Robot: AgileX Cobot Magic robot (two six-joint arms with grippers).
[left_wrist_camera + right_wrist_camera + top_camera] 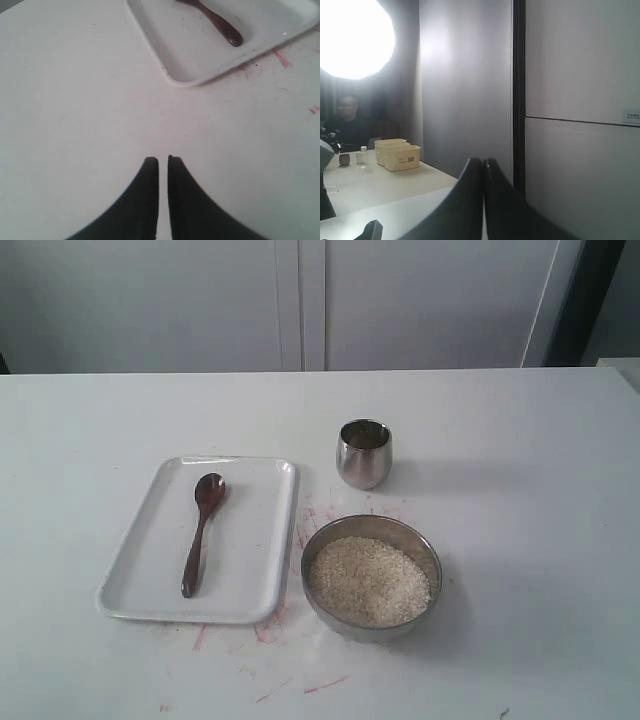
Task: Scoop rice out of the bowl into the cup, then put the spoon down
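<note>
Spoon (203,530) flat on the white tray (262,575) at left of centre in the exterior view; rice (368,580) in the bowl (428,552) at lower centre, cup (364,453) just above.
A wall label (631,116) in the right wrist view is too small to read. Pink scratches (325,683) mark the table (520,460) around the tray and bowl. Left gripper (163,161) is slightly open and right gripper (484,162) is clenched, tips touching.

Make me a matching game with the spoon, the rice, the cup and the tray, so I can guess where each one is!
Things:
1. spoon
2. rice
3. cup
4. tray

Clues:
A. shiny steel, standing upright on the table
B. white and flat, left of the bowl
C. lying on the tray
D. heaped in the bowl

Pairs: 1-C, 2-D, 3-A, 4-B
</note>
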